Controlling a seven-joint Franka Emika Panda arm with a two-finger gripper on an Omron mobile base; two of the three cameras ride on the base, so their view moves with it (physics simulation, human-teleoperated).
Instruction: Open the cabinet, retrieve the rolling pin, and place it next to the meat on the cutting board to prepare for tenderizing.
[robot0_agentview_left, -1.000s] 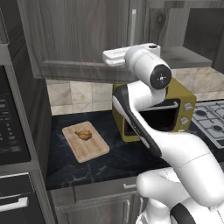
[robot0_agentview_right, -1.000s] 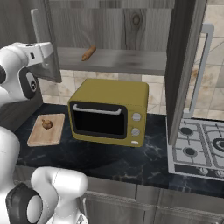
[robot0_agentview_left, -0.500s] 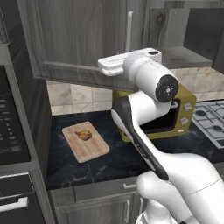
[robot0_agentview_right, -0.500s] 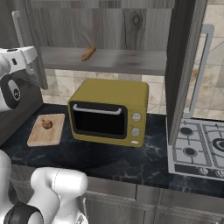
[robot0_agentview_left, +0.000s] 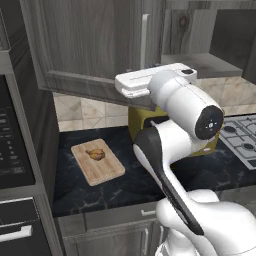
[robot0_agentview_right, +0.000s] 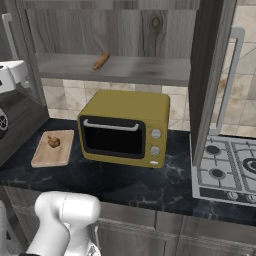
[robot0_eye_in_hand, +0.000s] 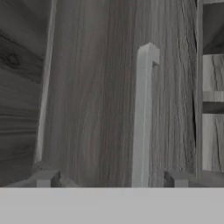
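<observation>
Rolling pin (robot0_agentview_right: 101, 61) lies on the shelf (robot0_agentview_right: 115, 69) of the open cabinet (robot0_agentview_left: 90, 45), well apart from the pincer (robot0_eye_in_hand: 111, 178). The pincer stands open, fingertips (robot0_eye_in_hand: 46, 178) spread either side of a silver door handle (robot0_eye_in_hand: 142, 118), not touching it. Below it, the meat (robot0_agentview_left: 96, 154) sits on the cutting board (robot0_agentview_left: 107, 170) beside a yellow oven (robot0_agentview_right: 125, 127).

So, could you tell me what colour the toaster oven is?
Mustard yellow, the toaster oven shows best in the right base view.
</observation>
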